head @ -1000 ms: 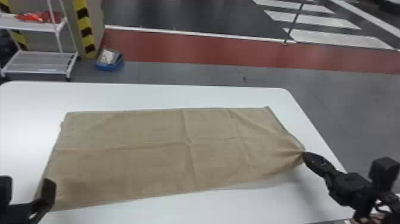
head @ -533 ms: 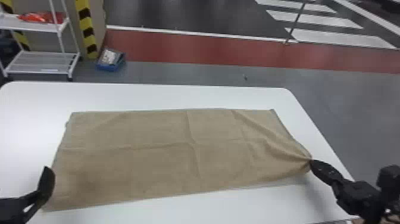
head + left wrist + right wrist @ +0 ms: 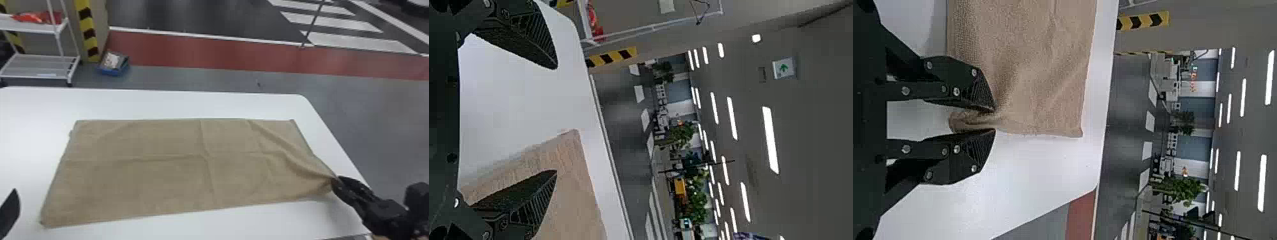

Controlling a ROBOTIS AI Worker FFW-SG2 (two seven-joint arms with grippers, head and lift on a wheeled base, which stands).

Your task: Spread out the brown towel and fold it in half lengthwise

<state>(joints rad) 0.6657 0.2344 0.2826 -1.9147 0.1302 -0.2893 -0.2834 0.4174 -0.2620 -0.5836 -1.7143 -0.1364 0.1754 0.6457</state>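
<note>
The towel (image 3: pixel 159 172) lies spread on the table (image 3: pixel 191 103) in front of me, with bare tabletop behind it, to its left and before it. At the towel's near right corner is my right hand (image 3: pixel 336 182), with a pinch of cloth between its fingers. My left hand (image 3: pixel 9 212) is just left of the towel's near left corner. Beyond the table, behind the towel's left part, a bin (image 3: pixel 113 71) sits on the floor (image 3: pixel 191 76). Farther left stands a rack (image 3: pixel 32 28), with a bundle (image 3: pixel 35 17) on its upper shelf.
</note>
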